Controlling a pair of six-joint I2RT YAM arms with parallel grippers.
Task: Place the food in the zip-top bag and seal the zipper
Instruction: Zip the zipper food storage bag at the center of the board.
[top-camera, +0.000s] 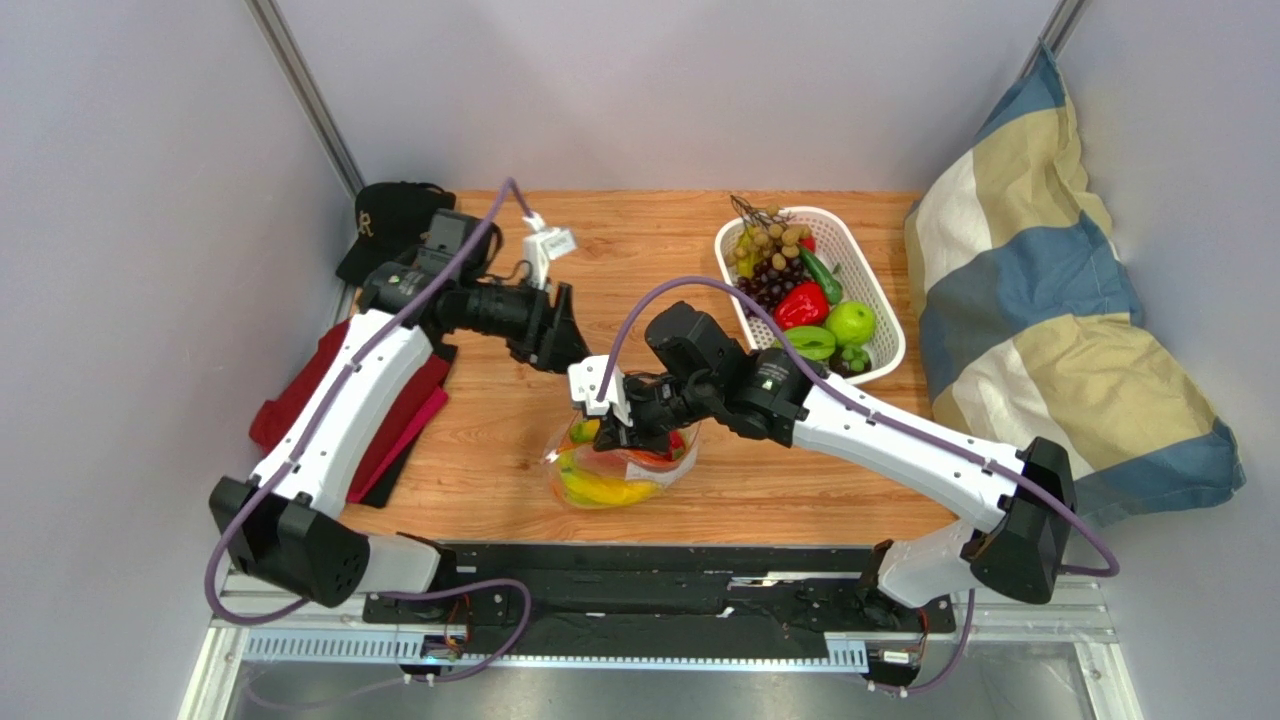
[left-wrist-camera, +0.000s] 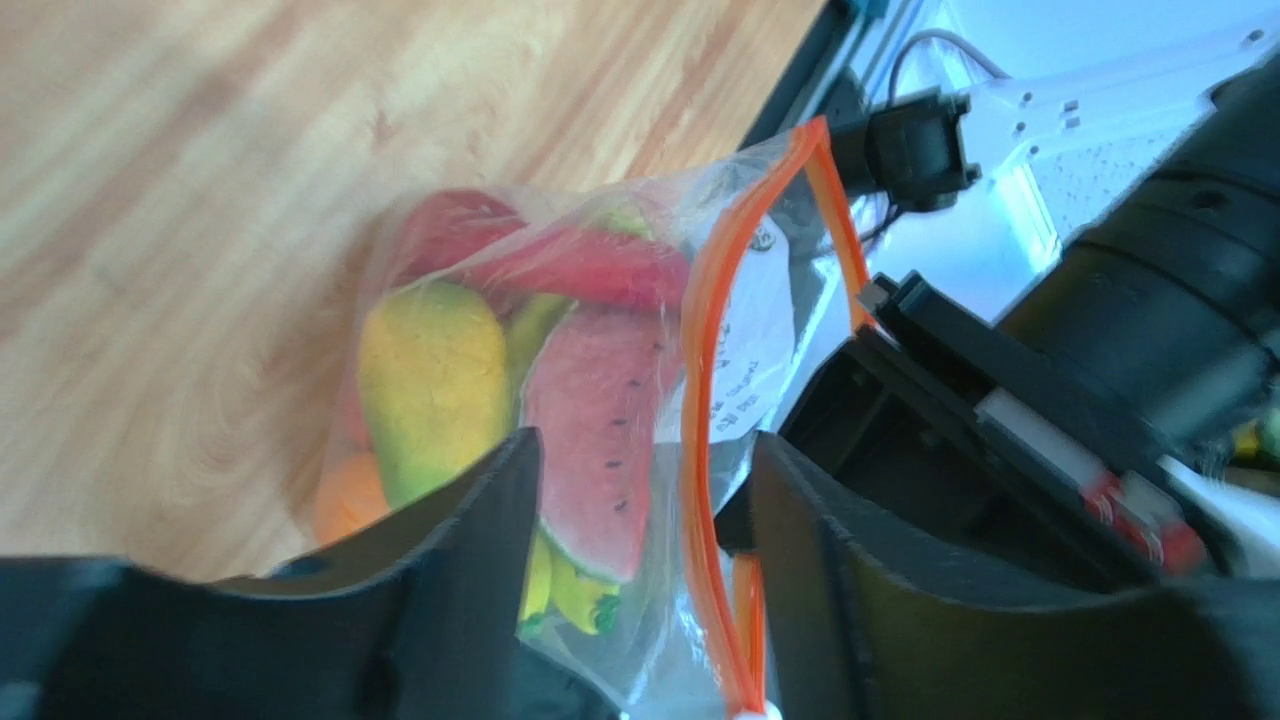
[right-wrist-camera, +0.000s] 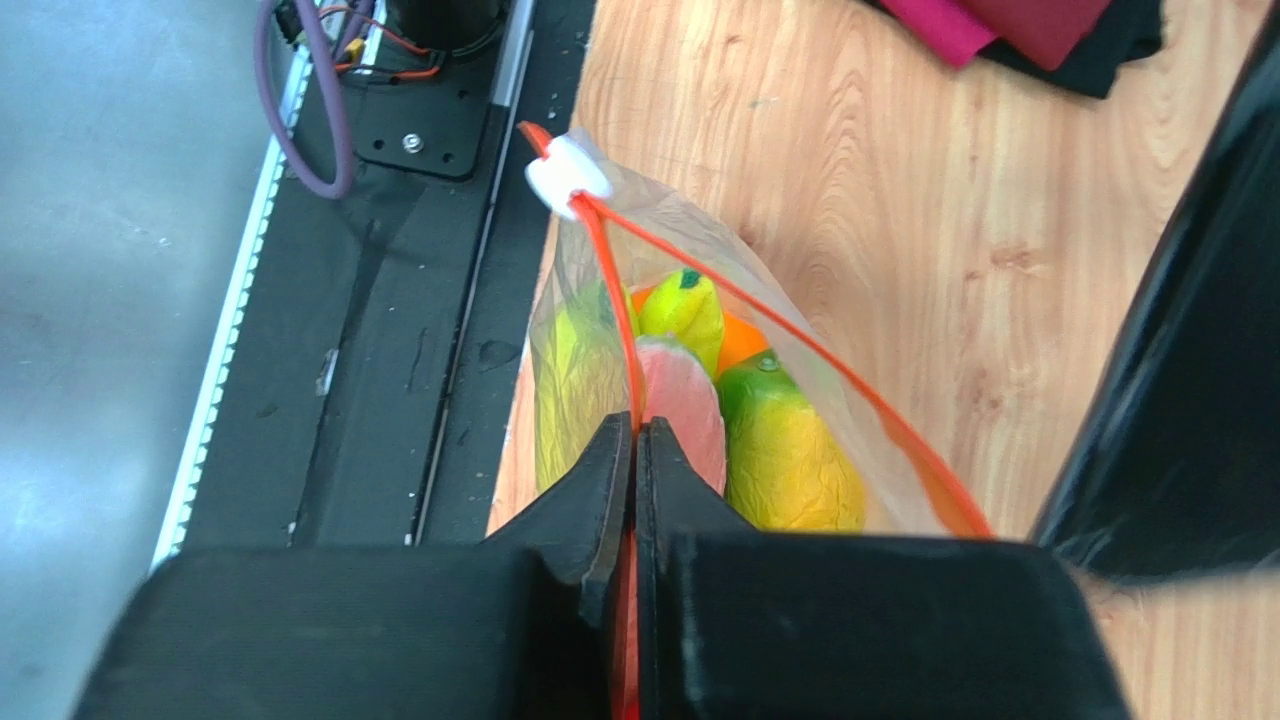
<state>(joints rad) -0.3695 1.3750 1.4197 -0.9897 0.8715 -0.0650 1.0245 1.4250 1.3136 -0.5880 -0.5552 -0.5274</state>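
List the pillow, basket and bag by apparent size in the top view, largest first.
1. pillow
2. basket
3. bag
The gaps are clear, so there are no ties.

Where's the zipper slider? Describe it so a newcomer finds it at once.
On the wooden table, near its front edge, lies a clear zip-top bag stuffed with toy food. Follow its orange-red zipper away from the right pincer, shut on it, to the end over the black base rail: the slider is the only small white bead on that strip.
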